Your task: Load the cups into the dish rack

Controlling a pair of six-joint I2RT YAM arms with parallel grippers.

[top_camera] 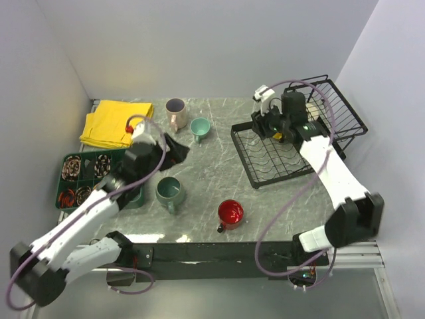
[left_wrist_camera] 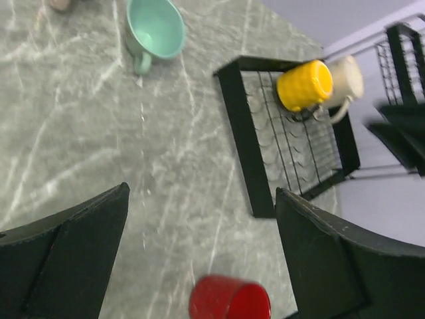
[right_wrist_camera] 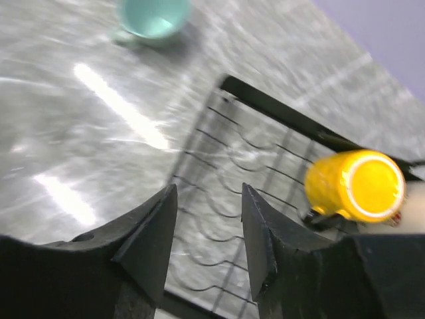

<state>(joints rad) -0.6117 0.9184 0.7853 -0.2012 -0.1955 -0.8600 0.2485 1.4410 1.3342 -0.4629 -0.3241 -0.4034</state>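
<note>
Mug (right_wrist_camera: 355,186), yellow, just beside right hand (right_wrist_camera: 209,199).

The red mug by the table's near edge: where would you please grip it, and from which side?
Probably from above, pinching the rim of the red mug on its far side: it stands upright, mouth open, and its handle juts toward the near left.

Plain pale walls (top_camera: 199,46) enclose the station at rear and on both sides. The tabletop (top_camera: 206,173) is grey, marble-patterned, with a black front rail (top_camera: 212,254). Lighting is even, and bright streaks of glare (right_wrist_camera: 119,106) show on the surface.
</note>
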